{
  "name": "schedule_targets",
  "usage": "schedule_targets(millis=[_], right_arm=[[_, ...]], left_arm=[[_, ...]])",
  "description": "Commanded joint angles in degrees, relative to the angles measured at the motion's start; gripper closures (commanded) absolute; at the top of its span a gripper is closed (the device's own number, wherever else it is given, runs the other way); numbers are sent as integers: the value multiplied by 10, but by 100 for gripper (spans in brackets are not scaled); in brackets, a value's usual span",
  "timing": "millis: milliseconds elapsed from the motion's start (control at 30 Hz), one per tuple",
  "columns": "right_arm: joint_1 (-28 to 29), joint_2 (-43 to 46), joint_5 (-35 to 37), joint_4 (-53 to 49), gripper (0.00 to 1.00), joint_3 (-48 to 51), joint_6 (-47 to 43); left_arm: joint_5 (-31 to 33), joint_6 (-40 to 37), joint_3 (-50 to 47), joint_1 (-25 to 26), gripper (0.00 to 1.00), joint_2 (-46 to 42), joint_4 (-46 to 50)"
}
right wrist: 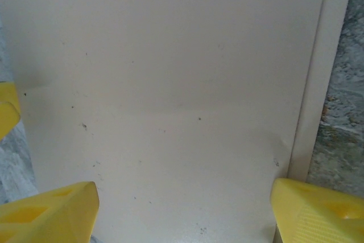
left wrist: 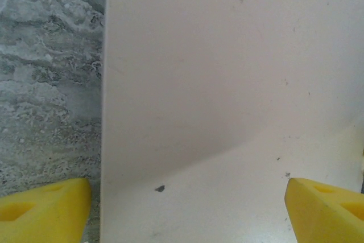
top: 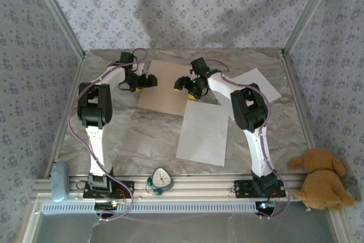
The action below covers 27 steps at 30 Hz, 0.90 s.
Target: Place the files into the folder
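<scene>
Top external: near file (top: 202, 135) lengthwise near-to-far; left pincer (top: 145, 82), right pincer (top: 186, 90) gaping, empty, over folder (top: 162, 98)

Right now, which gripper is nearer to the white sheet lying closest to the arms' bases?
Right. The right gripper hovers over the right edge of the folder, just beyond the far edge of the sheet; the left gripper is over the folder's left edge, farther away.

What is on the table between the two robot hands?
The brown folder lies flat between the left gripper and the right gripper, as the top view shows. Both grippers are open, one over each side edge of it.
</scene>
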State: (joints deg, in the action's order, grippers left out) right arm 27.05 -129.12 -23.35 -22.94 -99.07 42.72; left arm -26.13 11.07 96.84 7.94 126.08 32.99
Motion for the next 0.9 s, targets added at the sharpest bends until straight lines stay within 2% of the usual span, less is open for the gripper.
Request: schedule_targets(millis=[0, 133, 667, 867], right_arm=[[5, -8, 21, -47, 18, -15, -12], [5, -5, 7, -38, 18, -24, -8], [10, -24, 35, -66, 17, -28, -14], [12, -29, 21, -44, 17, -20, -11]], left_arm=[[-2, 5, -3, 3, 11, -32, 8], [0, 4, -7, 2, 12, -32, 7], [0, 8, -14, 2, 14, -32, 1], [-6, 11, -13, 2, 14, -29, 0]])
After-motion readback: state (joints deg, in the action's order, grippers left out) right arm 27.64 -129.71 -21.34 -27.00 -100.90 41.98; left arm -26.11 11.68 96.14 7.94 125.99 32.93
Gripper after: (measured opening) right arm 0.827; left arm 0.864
